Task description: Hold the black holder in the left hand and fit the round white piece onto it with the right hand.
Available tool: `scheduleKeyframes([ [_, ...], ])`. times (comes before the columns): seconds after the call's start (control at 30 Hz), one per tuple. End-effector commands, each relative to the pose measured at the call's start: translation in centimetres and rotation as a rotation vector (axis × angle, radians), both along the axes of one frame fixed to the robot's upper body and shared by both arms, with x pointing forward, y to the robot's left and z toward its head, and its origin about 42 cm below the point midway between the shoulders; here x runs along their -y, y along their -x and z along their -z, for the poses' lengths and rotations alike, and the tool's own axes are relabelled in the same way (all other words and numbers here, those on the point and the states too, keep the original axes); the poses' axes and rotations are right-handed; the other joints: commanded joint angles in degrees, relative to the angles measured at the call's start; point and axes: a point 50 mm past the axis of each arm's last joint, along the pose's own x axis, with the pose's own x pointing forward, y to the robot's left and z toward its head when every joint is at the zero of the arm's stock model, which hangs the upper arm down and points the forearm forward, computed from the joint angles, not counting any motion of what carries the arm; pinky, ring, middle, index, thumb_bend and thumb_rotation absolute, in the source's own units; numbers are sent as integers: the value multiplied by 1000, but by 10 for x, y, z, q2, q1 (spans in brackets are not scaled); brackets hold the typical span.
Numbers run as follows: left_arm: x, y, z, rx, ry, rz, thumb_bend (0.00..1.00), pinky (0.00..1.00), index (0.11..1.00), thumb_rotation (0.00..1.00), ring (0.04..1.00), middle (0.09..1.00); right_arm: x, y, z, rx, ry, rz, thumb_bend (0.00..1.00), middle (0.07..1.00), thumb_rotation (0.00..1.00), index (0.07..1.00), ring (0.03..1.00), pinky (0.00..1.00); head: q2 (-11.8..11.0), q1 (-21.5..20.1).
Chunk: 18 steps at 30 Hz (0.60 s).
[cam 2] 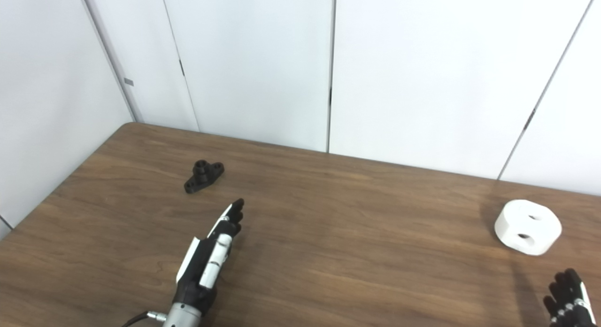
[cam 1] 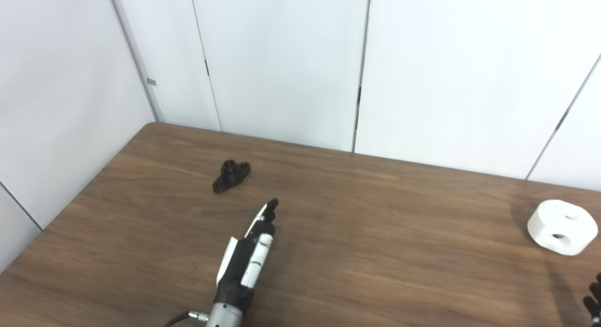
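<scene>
The left hand point(cam 2: 206, 259) reaches, fingers straight and pressed together, toward the black holder point(cam 2: 204, 176) on the tabletop point(cam 2: 352, 233); the right hand point(cam 2: 569, 301), near the round white piece point(cam 2: 527, 226), is cropped, fingers' state unclear.

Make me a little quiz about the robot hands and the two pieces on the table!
1. True or false: the left hand is already holding the black holder.
2. Which piece lies nearer the right hand: A) the black holder, B) the round white piece?
3. Fill in: both pieces rest on the brown ____.

Key
1. False. The left hand is open, its fingers stretched toward the holder but short of it.
2. B. The white piece lies on the right side of the table, just beyond the right hand.
3. Table.
</scene>
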Motion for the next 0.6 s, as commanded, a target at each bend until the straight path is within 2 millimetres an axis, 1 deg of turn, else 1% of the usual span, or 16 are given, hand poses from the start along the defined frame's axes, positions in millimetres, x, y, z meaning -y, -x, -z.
scheduleKeyframes([
  [0.0,-5,10,-3,0,-94,-41,495,1000,957,715,1000,1000,-3,6,10,-20,-17,6,601,989,1000,1000,1000,1000,1,-1],
  [0.03,-7,11,-8,4,-145,-68,536,963,942,662,982,982,-3,6,10,-21,-21,8,606,991,1000,1000,1000,1000,2,-3],
  [0.07,-8,12,-11,7,-178,-87,557,928,933,614,965,968,-3,6,10,-22,-24,8,608,989,1000,1000,1000,1000,2,-3],
  [0.1,-10,12,-17,22,-230,-118,567,909,928,589,956,961,-4,6,10,-27,-26,14,608,989,1000,1000,1000,1000,3,-3],
  [0.13,-11,12,-21,33,-260,-136,605,865,914,520,924,940,-4,7,10,-30,-26,18,622,991,1000,1000,1000,1000,3,-3],
  [0.17,-13,11,-25,44,-289,-154,617,850,909,496,914,933,-4,7,10,-36,-21,26,627,992,1000,1000,1000,1000,3,-3],
  [0.27,-24,10,-41,75,-391,-210,668,888,877,399,920,926,-4,5,10,-44,-8,37,643,991,1000,1000,1000,1000,4,-2],
  [0.37,-36,9,-56,76,-469,-265,728,907,860,364,929,920,-4,2,11,-38,-15,29,643,992,1000,1000,1000,1000,3,2],
  [0.43,-44,8,-67,80,-513,-297,753,918,858,344,929,916,-4,1,13,-34,-24,24,661,996,1000,1000,1000,1000,4,2],
  [0.57,-61,1,-85,58,-626,-361,766,885,826,323,903,890,-5,0,14,-30,-30,16,658,988,1000,1000,1000,1000,5,1],
])
